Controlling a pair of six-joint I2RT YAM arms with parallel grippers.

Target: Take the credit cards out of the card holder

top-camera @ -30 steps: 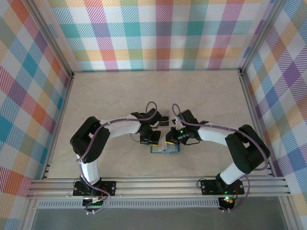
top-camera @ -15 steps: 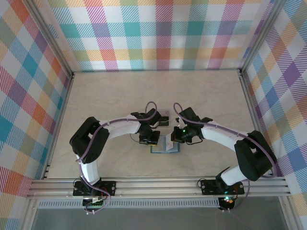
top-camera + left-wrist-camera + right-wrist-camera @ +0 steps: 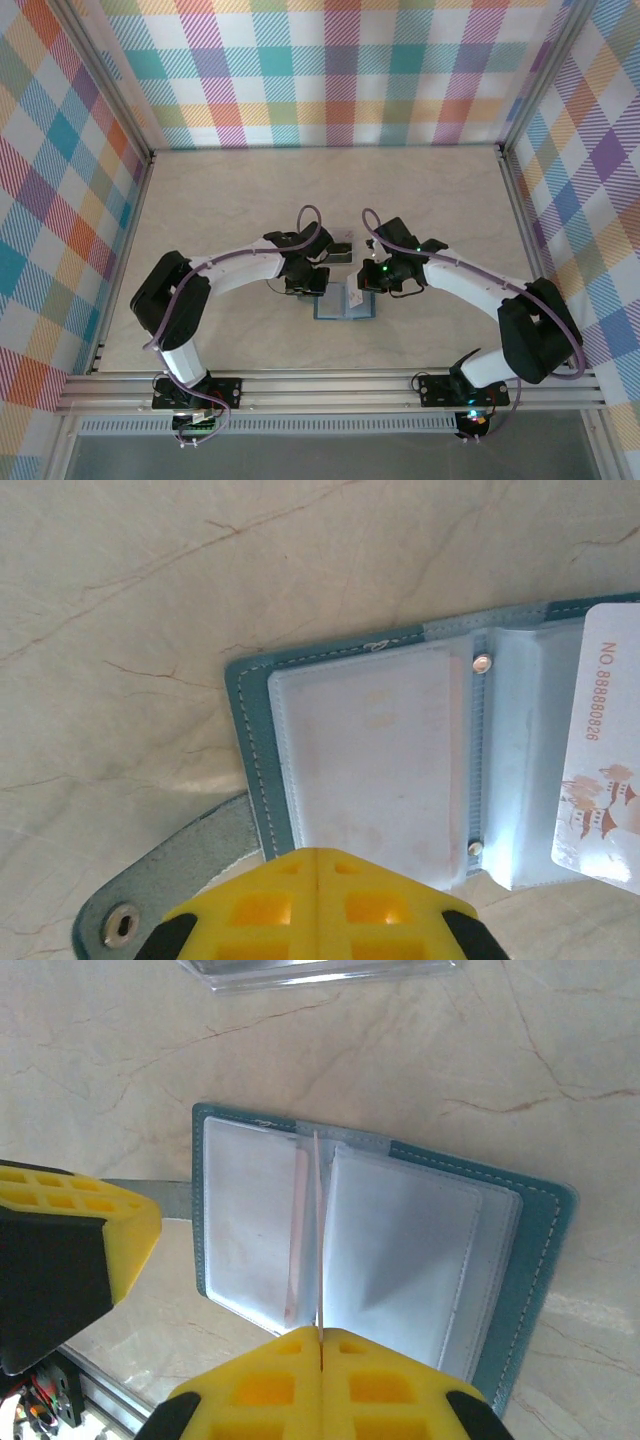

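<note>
On the bench [image 3: 150,580], near its front edge and between the two arms, the card holder [image 3: 255,730] is laid open with its pale sleeves facing up and its snap strap [image 3: 190,870] trailing off one side. The right claw [image 3: 320,1380] is closed flat on a thin leaf standing edge-on over the spine. This leaf is judged to be the credit card [image 3: 605,740], a pale card printed with a number, seen from the left wrist raised over one half of the holder. The left claw [image 3: 318,900] is shut with nothing between its fingers, poised at the edge of the other half; whether the holder is actually pressed cannot be told. The step in hand is taken to be the drawing out of this card. It is best done by a slow, straight pull along the sleeve's opening, with the holder pinned by the left claw so that it is not dragged or lifted. The pinch should be confined to the card alone, since a sleeve caught with it would be tugged along too
</note>
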